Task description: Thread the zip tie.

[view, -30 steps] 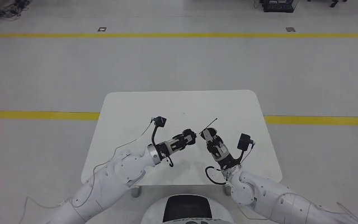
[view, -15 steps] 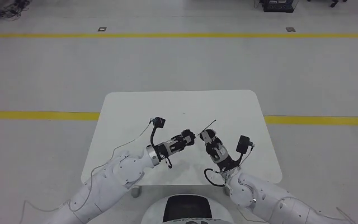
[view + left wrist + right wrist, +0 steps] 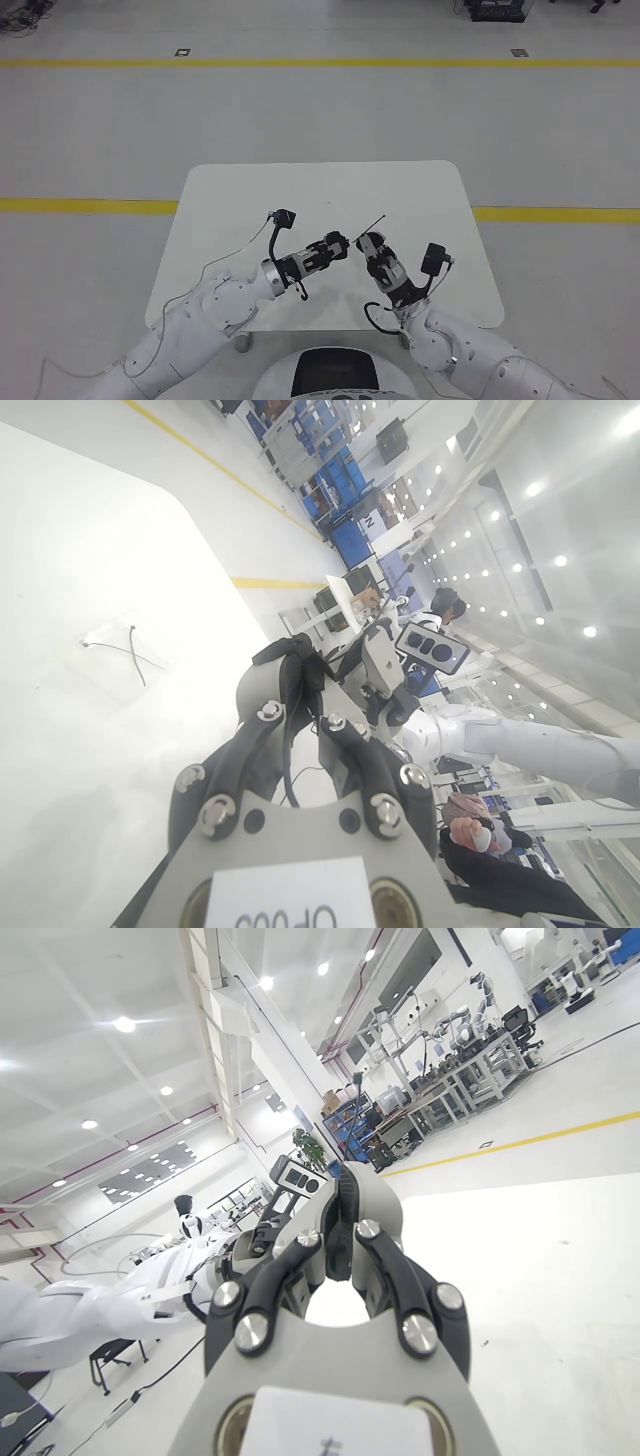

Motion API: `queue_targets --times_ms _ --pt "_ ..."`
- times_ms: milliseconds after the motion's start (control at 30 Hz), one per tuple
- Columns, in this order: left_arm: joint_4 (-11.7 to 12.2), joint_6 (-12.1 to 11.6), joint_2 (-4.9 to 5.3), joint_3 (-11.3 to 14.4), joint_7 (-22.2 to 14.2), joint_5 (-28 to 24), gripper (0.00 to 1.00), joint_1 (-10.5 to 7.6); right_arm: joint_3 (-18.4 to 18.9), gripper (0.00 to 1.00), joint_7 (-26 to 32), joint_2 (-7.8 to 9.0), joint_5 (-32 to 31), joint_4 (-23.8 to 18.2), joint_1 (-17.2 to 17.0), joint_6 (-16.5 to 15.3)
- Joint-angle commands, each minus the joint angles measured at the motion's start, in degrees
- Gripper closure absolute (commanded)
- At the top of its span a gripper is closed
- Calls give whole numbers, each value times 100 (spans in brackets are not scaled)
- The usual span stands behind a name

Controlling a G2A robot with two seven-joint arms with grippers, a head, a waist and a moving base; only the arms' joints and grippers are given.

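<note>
Zip tie (image 3: pixel 351 1118) light, springy, slick; best pinched near its tip. Right hand (image 3: pixel 345 1175) pinches it; left hand (image 3: pixel 294 651) narrow on black strap (image 3: pixel 285 750).

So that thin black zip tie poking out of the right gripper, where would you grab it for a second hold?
On the straight stretch of the zip tie between the right gripper and its thickened end, coming from the side, across its length. It sticks out into open air over the table, so nothing blocks a sideways approach, and the end is probably left free for threading.
</note>
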Motion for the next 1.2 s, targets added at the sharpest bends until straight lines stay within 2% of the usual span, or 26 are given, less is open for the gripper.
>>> queue_targets --times_ms 0,667,1167 --pt "0 0 0 0 0 0 100 0 32 100 34 -21 -3 4 -14 0" --pt "0 0 0 0 0 0 100 0 242 100 315 -193 -14 89 -110 0" --pt "0 0 0 0 0 0 100 0 395 100 310 -284 -166 103 -225 0"
